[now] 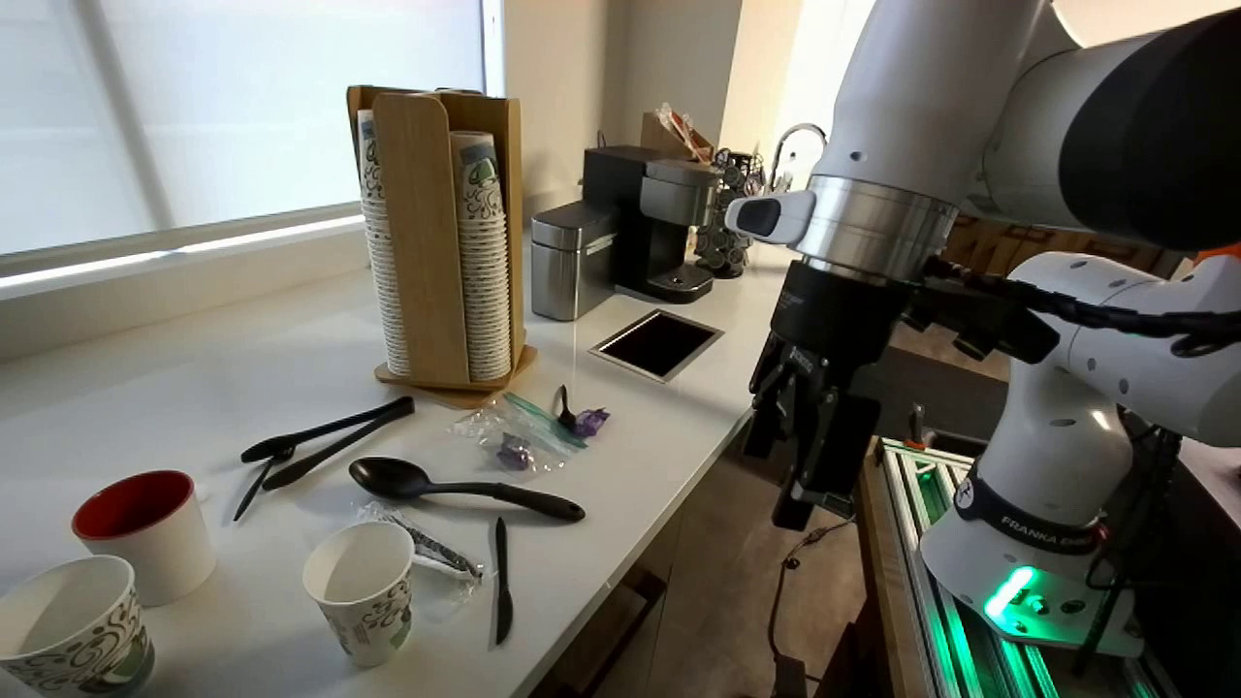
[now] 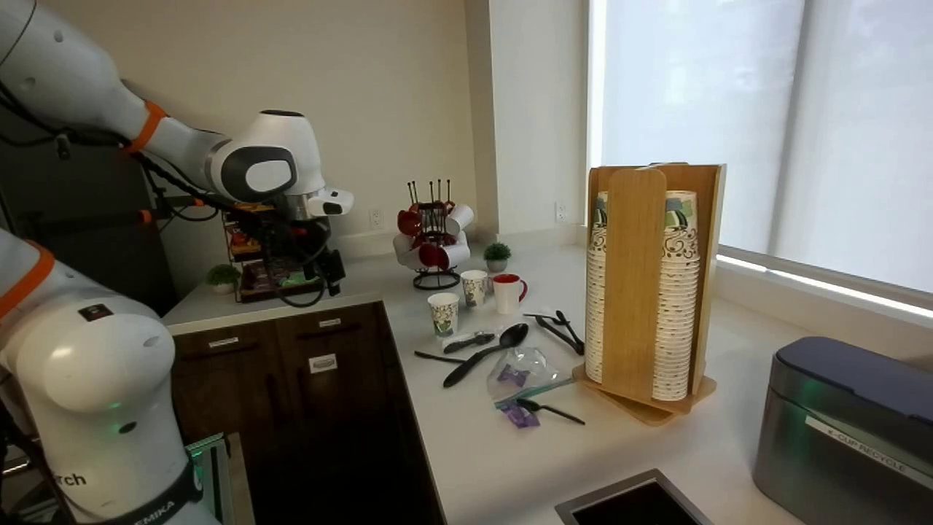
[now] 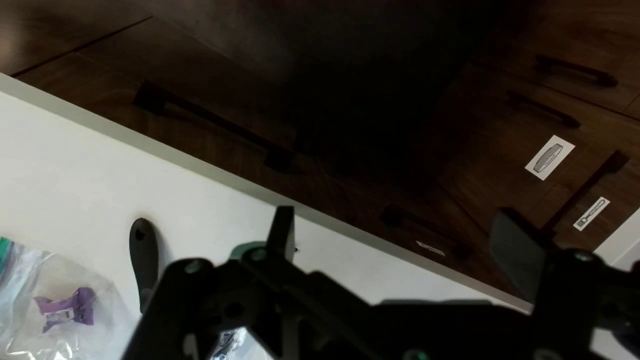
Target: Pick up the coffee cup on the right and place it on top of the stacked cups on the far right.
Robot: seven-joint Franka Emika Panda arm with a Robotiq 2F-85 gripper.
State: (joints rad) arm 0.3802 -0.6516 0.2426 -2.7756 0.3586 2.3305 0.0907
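White printed coffee cup (image 1: 366, 603) stands upright, well apart from inverted stacked cups (image 1: 486, 281).

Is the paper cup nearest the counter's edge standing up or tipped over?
Upright: in both exterior views, the paper cup rests base-down on the counter, its open rim uppermost.

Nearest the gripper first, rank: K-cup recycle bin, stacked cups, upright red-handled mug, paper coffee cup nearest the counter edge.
In an exterior view, from the gripper:
1. Paper coffee cup: near counter edge.
2. Red-handled mug: farther inward.
3. Stacked cups: in wooden rack.
4. K-cup recycle bin: right foreground.
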